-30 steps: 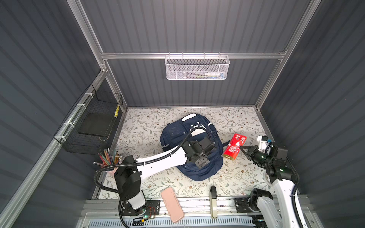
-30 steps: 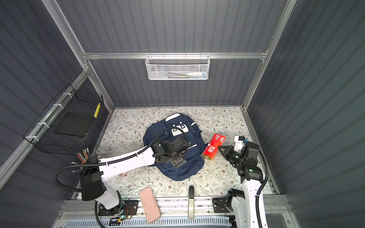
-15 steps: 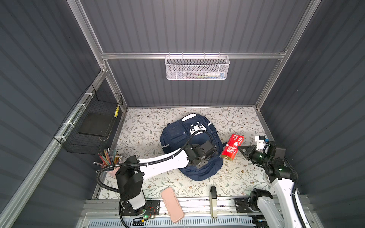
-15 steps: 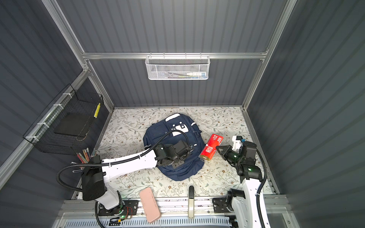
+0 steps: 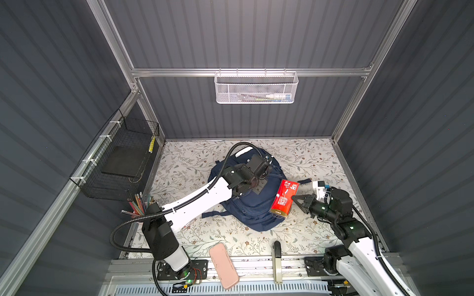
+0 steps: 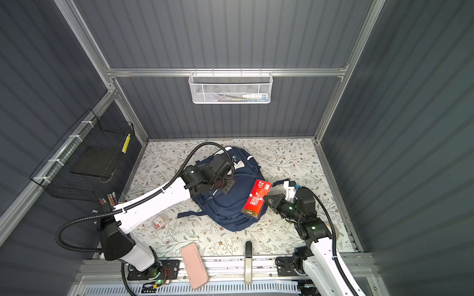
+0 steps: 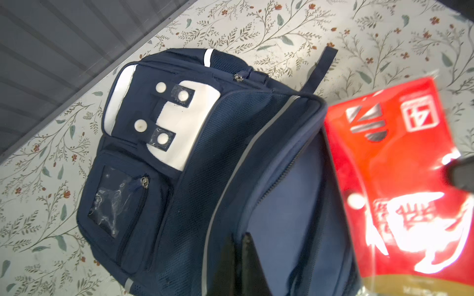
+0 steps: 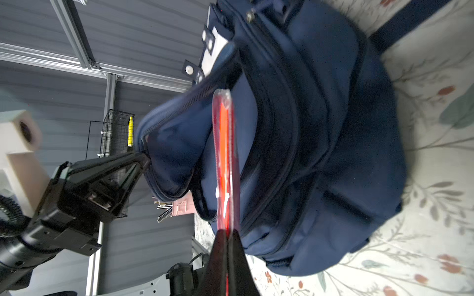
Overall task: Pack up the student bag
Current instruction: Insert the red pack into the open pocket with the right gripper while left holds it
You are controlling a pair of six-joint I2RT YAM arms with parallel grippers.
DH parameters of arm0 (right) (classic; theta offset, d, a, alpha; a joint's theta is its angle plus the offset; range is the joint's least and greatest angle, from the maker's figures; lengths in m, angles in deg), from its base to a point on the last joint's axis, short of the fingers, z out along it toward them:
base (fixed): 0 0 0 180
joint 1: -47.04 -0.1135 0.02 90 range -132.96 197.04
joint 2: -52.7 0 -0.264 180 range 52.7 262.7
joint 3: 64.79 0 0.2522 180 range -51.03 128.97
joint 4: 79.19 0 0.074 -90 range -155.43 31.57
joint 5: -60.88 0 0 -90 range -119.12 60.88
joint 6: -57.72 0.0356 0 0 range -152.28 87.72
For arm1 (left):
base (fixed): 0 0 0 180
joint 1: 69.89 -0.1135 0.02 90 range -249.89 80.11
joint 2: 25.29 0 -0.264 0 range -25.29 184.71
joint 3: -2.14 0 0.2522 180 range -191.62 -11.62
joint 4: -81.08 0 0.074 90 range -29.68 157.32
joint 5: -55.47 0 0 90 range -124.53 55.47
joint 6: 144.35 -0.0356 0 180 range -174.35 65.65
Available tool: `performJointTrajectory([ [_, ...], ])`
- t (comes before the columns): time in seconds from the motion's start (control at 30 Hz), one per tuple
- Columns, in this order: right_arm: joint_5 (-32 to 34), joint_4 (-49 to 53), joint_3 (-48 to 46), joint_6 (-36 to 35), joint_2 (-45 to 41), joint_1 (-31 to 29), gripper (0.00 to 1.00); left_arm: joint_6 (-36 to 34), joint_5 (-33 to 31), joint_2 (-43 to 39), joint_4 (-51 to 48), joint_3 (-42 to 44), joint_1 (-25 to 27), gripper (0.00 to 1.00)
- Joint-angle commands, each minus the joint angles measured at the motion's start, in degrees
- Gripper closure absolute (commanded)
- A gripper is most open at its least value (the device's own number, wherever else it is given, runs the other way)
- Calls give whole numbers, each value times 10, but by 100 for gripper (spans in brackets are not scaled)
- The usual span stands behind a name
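The student bag [image 5: 252, 214] [image 6: 225, 216], a navy backpack with white patches, lies in the middle of the floral table. My left gripper [image 5: 258, 187] [image 6: 227, 189] is shut on the zipper edge of its main opening and holds that flap up; in the left wrist view the fingertips [image 7: 239, 237] pinch navy fabric of the bag [image 7: 195, 179]. My right gripper [image 5: 295, 198] [image 8: 227, 232] is shut on a flat red packet [image 5: 284, 198] [image 6: 256, 198] [image 8: 224, 153], held edge-on at the gap of the opened bag [image 8: 320, 153]. The left gripper [image 8: 143, 159] also shows in the right wrist view.
A pink case [image 5: 223, 266] and a black-and-beige stapler-like item [image 5: 276, 257] lie at the front edge. A cup of pencils [image 5: 138, 205] stands front left under a black wire basket [image 5: 120, 159]. A white mesh basket [image 5: 255, 88] hangs on the back wall. A small clear box [image 6: 160, 221] lies under the left arm.
My left gripper has shut on the bag's opening edge and lifted it. My right gripper has carried the red packet leftward, from beside the bag to over its right side.
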Motion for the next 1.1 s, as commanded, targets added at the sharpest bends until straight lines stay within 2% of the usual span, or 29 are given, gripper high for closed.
performJointTrajectory([
  [0.0, 58, -78, -19, 50, 14, -40, 100, 43, 27, 5, 30, -41, 1, 100],
  [0.17, 110, -157, 10, 51, 88, -86, 100, 62, 67, -8, 20, -58, 1, 100],
  [0.4, 125, -295, 61, 50, 270, -99, 100, 77, 84, -9, 15, -61, 1, 100],
  [0.53, 165, -359, 107, 51, 373, -127, 100, 105, 116, -4, 26, -64, 1, 100],
  [0.67, 232, -369, 154, 51, 433, -185, 100, 121, 139, 12, 14, -87, 1, 100],
  [0.77, 329, -369, 155, 49, 449, -220, 100, 128, 154, 17, 25, -87, 1, 100],
  [0.87, 389, -401, 150, 41, 476, -234, 100, 129, 163, 19, 28, -92, 0, 100],
  [1.07, 324, -397, 206, 15, 551, -229, 99, 123, 159, 7, 21, -91, -3, 100],
])
